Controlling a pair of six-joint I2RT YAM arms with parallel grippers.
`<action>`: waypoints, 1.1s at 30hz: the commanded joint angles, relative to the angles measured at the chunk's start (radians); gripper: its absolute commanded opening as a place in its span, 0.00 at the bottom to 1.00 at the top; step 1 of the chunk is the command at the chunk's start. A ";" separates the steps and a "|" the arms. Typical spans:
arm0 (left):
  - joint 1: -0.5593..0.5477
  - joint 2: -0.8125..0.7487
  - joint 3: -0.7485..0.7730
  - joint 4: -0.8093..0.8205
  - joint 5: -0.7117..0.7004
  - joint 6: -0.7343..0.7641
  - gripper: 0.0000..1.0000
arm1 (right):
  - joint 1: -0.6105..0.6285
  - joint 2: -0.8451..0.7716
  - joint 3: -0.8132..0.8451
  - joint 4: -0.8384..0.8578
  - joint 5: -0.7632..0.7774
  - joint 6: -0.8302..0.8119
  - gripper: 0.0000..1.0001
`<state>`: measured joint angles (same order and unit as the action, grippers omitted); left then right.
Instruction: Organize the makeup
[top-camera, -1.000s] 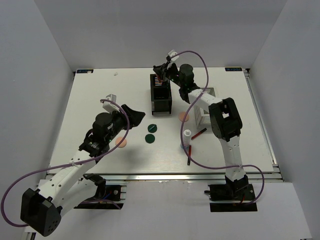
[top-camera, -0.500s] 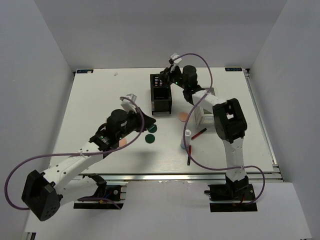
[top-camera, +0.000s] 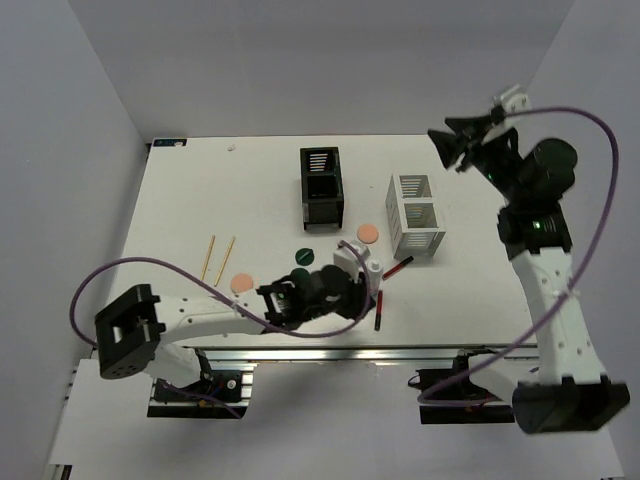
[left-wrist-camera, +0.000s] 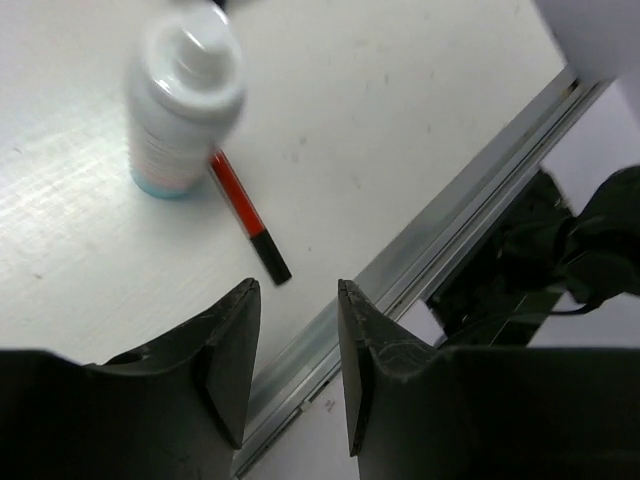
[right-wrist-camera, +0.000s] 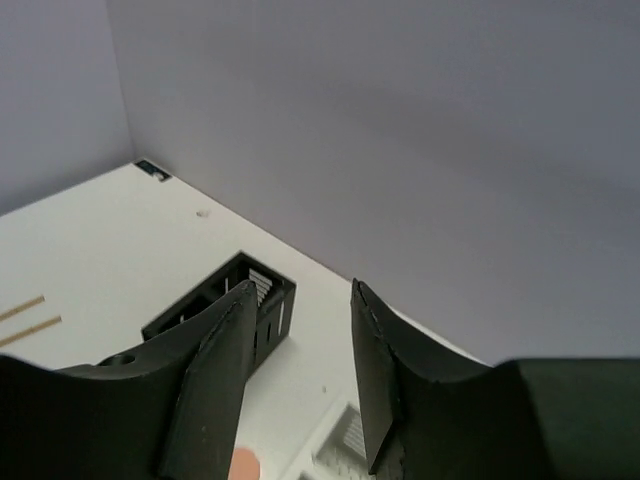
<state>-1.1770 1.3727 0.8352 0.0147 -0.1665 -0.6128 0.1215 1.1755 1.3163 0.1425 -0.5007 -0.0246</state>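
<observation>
One thin red-and-black pencil (left-wrist-camera: 243, 213) just ahead of left gripper (left-wrist-camera: 297, 298), axis diagonal toward upper left, beside small white bottle (left-wrist-camera: 185, 100). Jaws spread, empty. Right gripper (right-wrist-camera: 300, 300) spread, well apart.

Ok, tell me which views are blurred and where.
Left wrist: the bottle is smeared, the pencil beside it sharper. Right wrist: no smear, the black box slightly soft. Top: both arms blurred, the right one most, the table sharp, evenly lit, only faint shadows.
</observation>
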 joint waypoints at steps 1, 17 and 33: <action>-0.097 0.064 0.061 -0.057 -0.166 0.009 0.47 | -0.045 -0.133 -0.139 -0.288 -0.027 -0.081 0.49; -0.263 0.535 0.324 -0.114 -0.508 -0.041 0.52 | -0.083 -0.502 -0.270 -0.593 0.077 -0.144 0.49; -0.262 0.733 0.493 -0.266 -0.501 -0.071 0.43 | -0.082 -0.530 -0.279 -0.574 0.111 -0.106 0.48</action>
<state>-1.4357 2.0892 1.3258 -0.1745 -0.6880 -0.6857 0.0452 0.6540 1.0241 -0.4507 -0.4080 -0.1410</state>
